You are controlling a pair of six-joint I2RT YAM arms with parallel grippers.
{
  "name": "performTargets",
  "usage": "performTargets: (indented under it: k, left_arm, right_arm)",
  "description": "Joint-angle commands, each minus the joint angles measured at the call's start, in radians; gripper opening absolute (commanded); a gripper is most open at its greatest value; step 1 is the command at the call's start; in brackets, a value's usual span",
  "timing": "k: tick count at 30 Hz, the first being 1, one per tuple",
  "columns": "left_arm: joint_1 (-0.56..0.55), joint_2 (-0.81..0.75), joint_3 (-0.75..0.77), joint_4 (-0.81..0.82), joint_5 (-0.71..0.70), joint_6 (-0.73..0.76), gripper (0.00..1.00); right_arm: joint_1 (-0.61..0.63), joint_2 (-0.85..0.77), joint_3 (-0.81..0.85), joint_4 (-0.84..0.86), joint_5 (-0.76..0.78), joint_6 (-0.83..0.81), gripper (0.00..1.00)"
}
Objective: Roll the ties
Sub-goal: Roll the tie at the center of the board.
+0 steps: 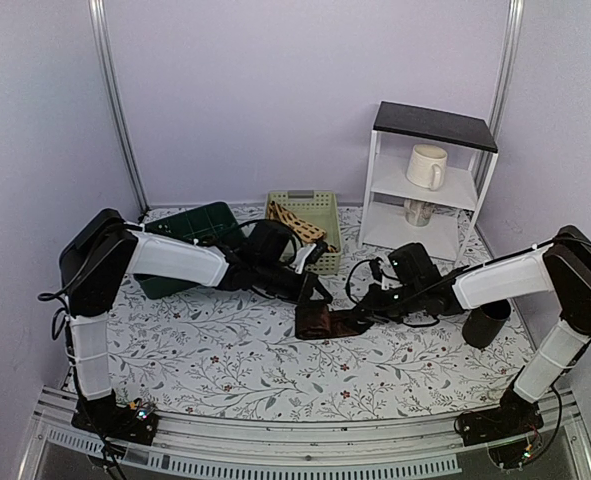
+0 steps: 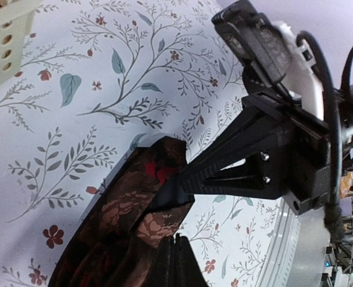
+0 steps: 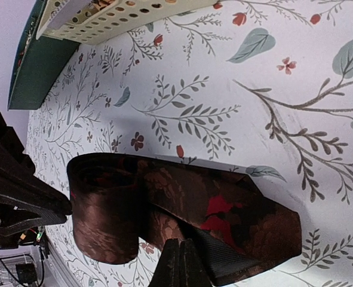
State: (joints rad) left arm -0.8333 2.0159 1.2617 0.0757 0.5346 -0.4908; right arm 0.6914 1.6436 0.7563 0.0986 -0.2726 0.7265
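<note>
A dark brown tie (image 1: 318, 323) with red flowers lies partly rolled on the floral tablecloth at the centre. The right wrist view shows a loop (image 3: 101, 209) at its left and its wide pointed end (image 3: 266, 221) flat at the right. My left gripper (image 1: 320, 297) reaches in from the left and my right gripper (image 1: 360, 320) from the right. My left gripper (image 2: 176, 238) is shut, holding nothing, just above the tie. My right gripper (image 3: 185, 244) is shut on a fold in the middle. A beige tie (image 1: 300, 222) with dark markings lies in the pale green basket (image 1: 327, 205).
A dark green bin (image 1: 190, 228) stands at the back left beside the basket. A white shelf (image 1: 430, 180) at the back right holds two mugs (image 1: 427, 165). A black cup (image 1: 487, 322) stands close by my right forearm.
</note>
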Motion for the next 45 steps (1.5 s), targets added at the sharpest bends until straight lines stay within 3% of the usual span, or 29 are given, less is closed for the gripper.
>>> performTargets:
  k: [1,7,16,23,29,35,40,45]
  left_arm:
    - [-0.004,-0.094,-0.002,-0.047,-0.075,0.012,0.00]
    - [0.045,-0.175,-0.095,-0.061,-0.162,0.000,0.02]
    - [0.111,-0.179,-0.262,-0.021,-0.132,-0.033,0.00]
    - [0.118,-0.122,-0.321,0.060,-0.101,-0.061,0.00]
    - [0.119,-0.078,-0.329,0.107,-0.039,-0.073,0.00]
    - [0.107,-0.059,-0.372,0.244,0.015,-0.126,0.00]
    - [0.106,0.011,-0.353,0.245,-0.012,-0.115,0.00]
    - [0.105,0.017,-0.338,0.295,0.046,-0.117,0.00]
  right_arm:
    - [0.019,-0.042,0.026,0.032,-0.035,0.022,0.00]
    - [0.076,-0.004,0.091,0.029,-0.028,0.048,0.18]
    - [0.122,0.102,0.215,-0.131,0.017,0.032,0.27]
    - [0.130,0.172,0.278,-0.202,0.007,-0.005,0.28]
    - [0.127,0.199,0.285,-0.236,0.052,-0.050,0.20]
    - [0.124,0.199,0.268,-0.219,0.065,-0.064,0.18]
    - [0.114,0.216,0.259,-0.190,0.062,-0.070,0.17]
    - [0.101,0.205,0.228,-0.165,0.059,-0.063,0.17]
